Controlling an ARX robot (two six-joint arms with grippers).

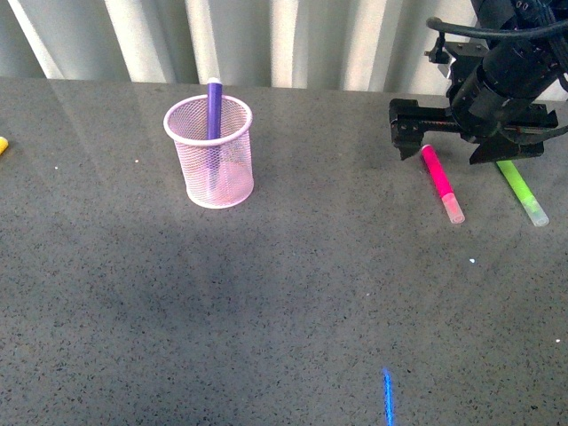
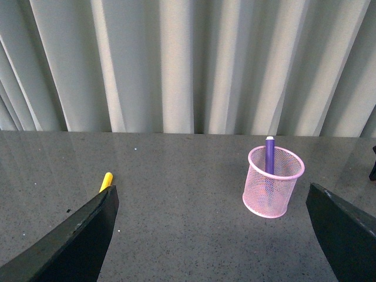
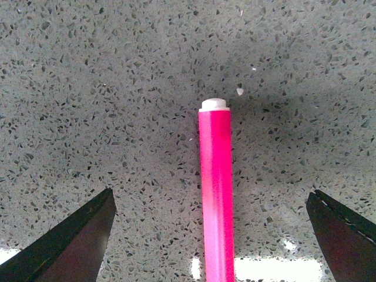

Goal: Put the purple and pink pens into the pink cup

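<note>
The pink cup [image 1: 226, 182] stands upright on the gray table [image 1: 266, 311]. The purple pen [image 1: 214, 106] is inside the cup. It stands up straight and leans on the back of the rim, and its top sticks out above the cup.

The pink pen [image 1: 439, 182] is not in the cup. It lies flat on the table, well away from the cup on its right side. Its clear cap points toward the robot.

The right gripper [image 1: 444, 142] hangs over the far end of the pink pen, off to the right of the cup. Its two fingers [image 3: 82, 235] are spread wide apart. The pink pen lies in the middle between them, and neither finger touches it. This gripper has nothing in it.

The left gripper [image 2: 211, 189] is spread wide too and has nothing in it. From its wrist camera, the cup with the purple pen shows between its two fingers, a good way off.

A green marker [image 1: 522, 191] lies on the table even farther right of the cup than the pink pen. A small yellow thing [image 1: 3, 145] lies far to the left of the cup.
</note>
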